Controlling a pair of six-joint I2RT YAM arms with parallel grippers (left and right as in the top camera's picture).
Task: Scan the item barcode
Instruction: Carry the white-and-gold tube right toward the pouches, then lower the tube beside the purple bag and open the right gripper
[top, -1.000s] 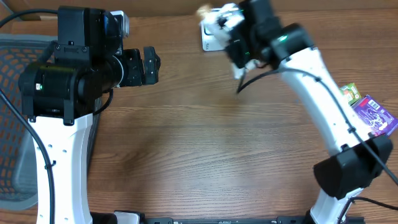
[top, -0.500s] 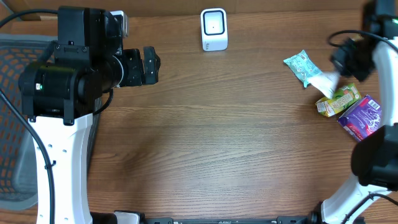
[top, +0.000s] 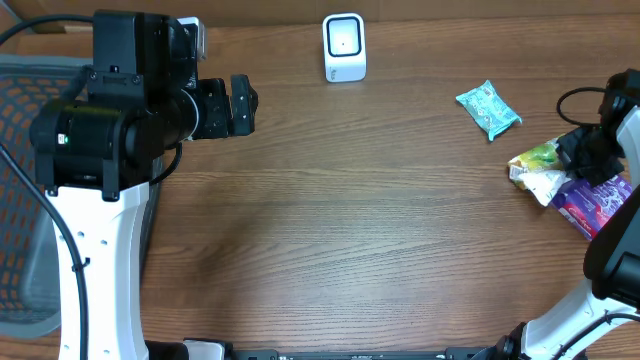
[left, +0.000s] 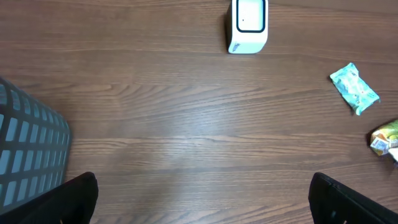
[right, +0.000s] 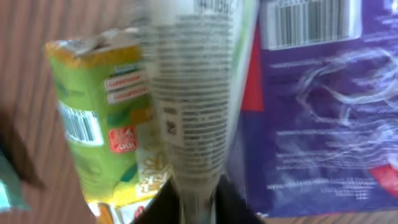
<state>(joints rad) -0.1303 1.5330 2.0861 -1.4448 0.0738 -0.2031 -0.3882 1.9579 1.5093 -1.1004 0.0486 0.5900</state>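
Lying at the right edge of the table (top: 330, 240), the white packet (top: 548, 185) sits on a small pile, well apart from the scanner (top: 344, 47), which stands upright at the far edge near the middle. Right wrist view: packet's small print faces the camera, blurred; its narrow end runs down between the two dark fingers (right: 163, 205) of the right gripper (right: 196, 202). Jaws stand only slightly apart around that end; cannot tell whether they pinch the packet or merely flank it. To one side the packet overlaps a green-yellow packet (right: 93, 124) with a barcode on its side; to the other it overlaps a purple packet (right: 311, 112) with a barcode near its top edge. Overhead: right gripper (top: 590, 150) sits over this pile, touching or just above it. A teal packet (top: 488, 108) lies by itself, near the pile, between pile and scanner. Left gripper (top: 243, 105) hangs over the left part of the table, jaws spread fully, nothing between them; left wrist view shows bare wood under it. Grey mesh basket (top: 30, 100) stands at the table's left edge.
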